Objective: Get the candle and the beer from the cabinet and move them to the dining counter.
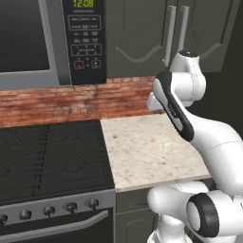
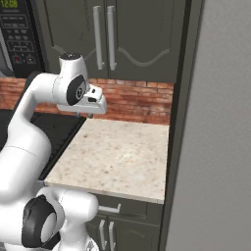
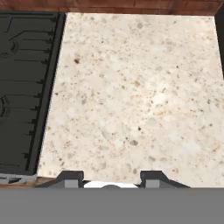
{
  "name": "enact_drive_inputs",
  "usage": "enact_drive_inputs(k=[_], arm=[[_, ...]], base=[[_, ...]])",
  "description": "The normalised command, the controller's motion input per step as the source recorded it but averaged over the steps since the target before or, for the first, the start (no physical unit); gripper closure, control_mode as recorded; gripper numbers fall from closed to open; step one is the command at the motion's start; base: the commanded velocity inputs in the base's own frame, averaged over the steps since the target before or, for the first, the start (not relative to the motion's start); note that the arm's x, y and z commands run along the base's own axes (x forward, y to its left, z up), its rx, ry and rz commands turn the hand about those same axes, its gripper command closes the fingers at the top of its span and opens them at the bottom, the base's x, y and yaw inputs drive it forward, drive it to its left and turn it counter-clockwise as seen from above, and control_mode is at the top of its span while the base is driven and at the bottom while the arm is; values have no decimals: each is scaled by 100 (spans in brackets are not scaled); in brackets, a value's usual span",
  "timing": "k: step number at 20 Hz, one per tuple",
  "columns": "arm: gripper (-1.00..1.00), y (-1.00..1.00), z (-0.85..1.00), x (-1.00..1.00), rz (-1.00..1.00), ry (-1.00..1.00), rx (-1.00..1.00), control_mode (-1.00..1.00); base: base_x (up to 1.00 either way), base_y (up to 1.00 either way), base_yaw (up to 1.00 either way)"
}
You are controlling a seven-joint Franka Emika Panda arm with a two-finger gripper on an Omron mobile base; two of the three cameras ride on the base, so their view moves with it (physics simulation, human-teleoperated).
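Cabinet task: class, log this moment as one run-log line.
stage: start | cabinet: doors shut | end effector: open, empty, above counter slab | candle, beer: unseen

We read "12:08" in green digits on the clock [image 1: 82, 4] at the top of the microwave's control panel [image 1: 84, 40]. The small white print on its buttons [image 1: 85, 50] is too blurred for us to read.

A red brick backsplash [image 1: 71, 102] backs the speckled beige tabletop [image 1: 147, 152], with a black stove [image 1: 47, 152] at its nine o'clock and a microwave [image 1: 42, 38] above.
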Motion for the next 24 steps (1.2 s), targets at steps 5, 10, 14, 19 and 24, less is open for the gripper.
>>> enact_drive_inputs(k=[5, 10, 14, 19, 24], arm=[[-100, 1, 0, -3, 2, -4, 0, -100], [-100, 0, 0, -36, 11, -45, 0, -100], [-100, -2, 0, -59, 19, -57, 4, -100], [-100, -7, 35, -55, 10, -53, 10, -100], [-100, -1, 77, -8, 0, -42, 12, -100]], base=[[0, 0, 0], [0, 0, 0], [0, 0, 0], [0, 0, 0], [0, 0, 0]])
